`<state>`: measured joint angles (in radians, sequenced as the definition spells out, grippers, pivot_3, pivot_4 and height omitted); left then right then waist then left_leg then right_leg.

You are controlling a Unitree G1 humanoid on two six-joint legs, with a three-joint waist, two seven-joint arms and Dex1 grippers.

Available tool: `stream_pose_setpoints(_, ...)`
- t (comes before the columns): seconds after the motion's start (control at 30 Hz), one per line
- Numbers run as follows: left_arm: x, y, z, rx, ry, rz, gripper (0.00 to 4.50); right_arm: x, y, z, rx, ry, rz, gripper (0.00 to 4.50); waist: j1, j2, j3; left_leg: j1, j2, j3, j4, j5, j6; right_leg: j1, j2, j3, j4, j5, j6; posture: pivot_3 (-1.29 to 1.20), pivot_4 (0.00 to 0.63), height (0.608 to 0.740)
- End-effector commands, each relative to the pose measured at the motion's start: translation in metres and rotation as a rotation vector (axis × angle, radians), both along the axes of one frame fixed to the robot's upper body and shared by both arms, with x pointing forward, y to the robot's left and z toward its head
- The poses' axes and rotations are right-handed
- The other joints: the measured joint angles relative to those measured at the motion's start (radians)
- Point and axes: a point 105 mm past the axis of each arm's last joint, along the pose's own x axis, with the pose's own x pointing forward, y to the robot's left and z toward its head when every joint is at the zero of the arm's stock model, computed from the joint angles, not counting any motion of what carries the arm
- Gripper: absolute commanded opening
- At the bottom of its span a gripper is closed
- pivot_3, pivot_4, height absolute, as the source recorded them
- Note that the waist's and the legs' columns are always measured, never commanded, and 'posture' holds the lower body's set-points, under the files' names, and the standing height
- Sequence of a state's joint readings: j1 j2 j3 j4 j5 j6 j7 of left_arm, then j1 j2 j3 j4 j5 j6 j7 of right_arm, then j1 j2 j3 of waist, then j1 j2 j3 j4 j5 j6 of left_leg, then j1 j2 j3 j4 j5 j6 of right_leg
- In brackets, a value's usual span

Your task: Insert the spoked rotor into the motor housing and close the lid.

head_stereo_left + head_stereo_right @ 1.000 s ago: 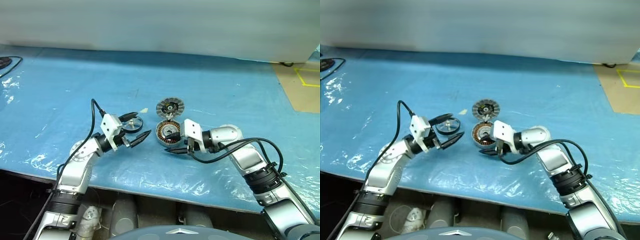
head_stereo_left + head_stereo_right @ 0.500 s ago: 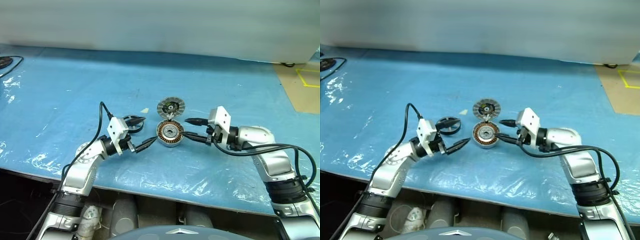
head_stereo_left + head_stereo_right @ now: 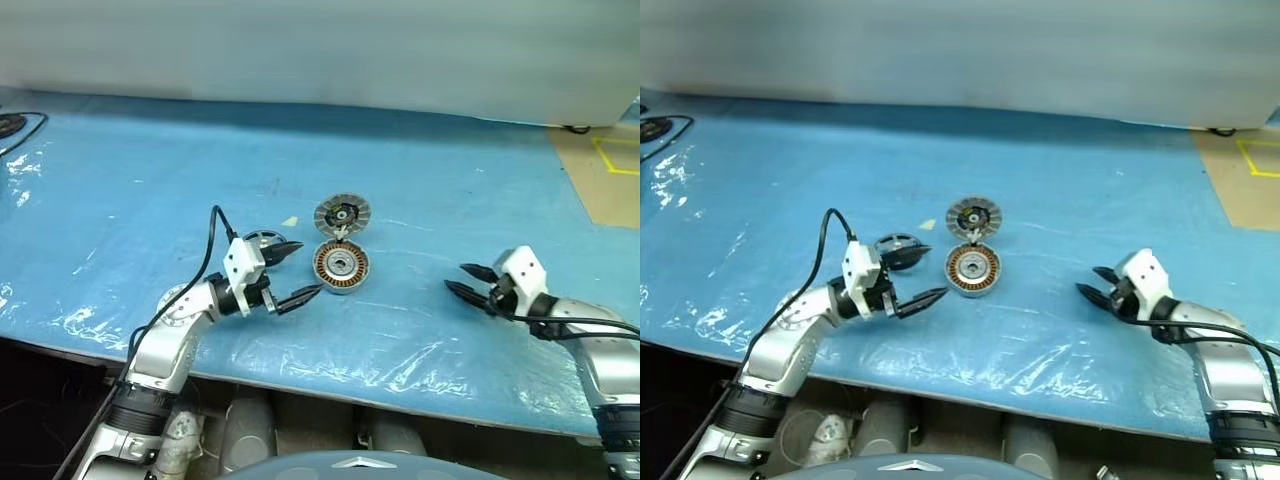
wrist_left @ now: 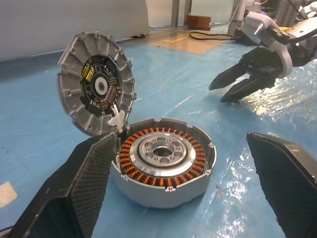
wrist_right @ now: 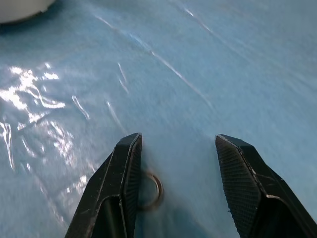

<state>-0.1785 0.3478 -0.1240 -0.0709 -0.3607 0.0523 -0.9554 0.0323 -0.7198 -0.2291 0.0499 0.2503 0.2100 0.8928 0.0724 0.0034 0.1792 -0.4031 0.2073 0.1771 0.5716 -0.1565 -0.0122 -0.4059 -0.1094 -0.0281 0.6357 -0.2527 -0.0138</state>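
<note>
The motor housing [image 3: 341, 265], a silver can with copper windings, sits mid-table. Its ribbed silver lid [image 3: 341, 214] stands tilted up at the housing's far edge. The dark spoked rotor [image 3: 262, 239] lies on the table left of the housing, partly hidden behind my left gripper's upper finger. My left gripper [image 3: 308, 268] is open and empty, pointing at the housing [image 4: 163, 158] from the left, with the fingertips just short of it. My right gripper [image 3: 456, 277] hovers open and empty well to the right of the housing, low over the table.
The table is covered in blue plastic sheet [image 3: 450, 190], and its front edge is close to me. A small metal ring [image 5: 150, 191] lies by one finger of my right gripper. There is a white scrap [image 3: 289, 221] near the lid and a tan floor patch [image 3: 600, 170] at the far right.
My right gripper has swung away from the housing, far to the right and lower. My left gripper has edged right, from around the rotor toward the housing.
</note>
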Motion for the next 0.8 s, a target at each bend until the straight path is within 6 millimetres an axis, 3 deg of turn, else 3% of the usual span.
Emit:
stream_pose_setpoints(0.03, 0.000, -0.005, 0.004, -0.011, -0.014, -0.033, 4.50, -0.009, -0.008, 0.001, -0.010, 0.010, -0.001, 2.44, -0.002, 0.000, 0.000, 0.000, 0.000, 0.000, 0.000, 0.000, 0.000, 0.000, 0.000, 0.000, 0.000, 0.000, 0.000, 0.00, 0.150, 0.740)
stream_pose_setpoints(0.33, 0.001, -0.002, 0.003, -0.001, -0.008, -0.027, 4.50, -0.022, 0.003, -0.006, 0.005, 0.078, 0.046, 2.44, 0.000, 0.000, -0.001, 0.000, 0.000, 0.000, 0.000, 0.000, 0.000, 0.002, 0.000, 0.000, -0.003, 0.000, 0.001, 0.00, 0.150, 0.740)
stream_pose_setpoints(0.57, -0.001, 0.001, -0.004, 0.007, 0.006, -0.024, 4.50, -0.014, 0.009, 0.009, 0.028, 0.041, 0.047, 2.44, -0.001, 0.000, -0.001, 0.000, 0.000, 0.000, -0.002, 0.000, 0.000, 0.003, 0.000, 0.000, -0.008, 0.002, 0.003, 0.00, 0.150, 0.740)
stream_pose_setpoints(0.8, -0.001, 0.001, -0.009, 0.006, 0.012, -0.022, 4.50, -0.010, 0.045, 0.020, 0.087, 0.012, 0.138, 2.44, -0.001, 0.001, -0.001, 0.000, -0.001, 0.000, -0.006, 0.000, 0.000, 0.004, 0.000, 0.000, -0.012, 0.003, 0.004, 0.00, 0.150, 0.740)
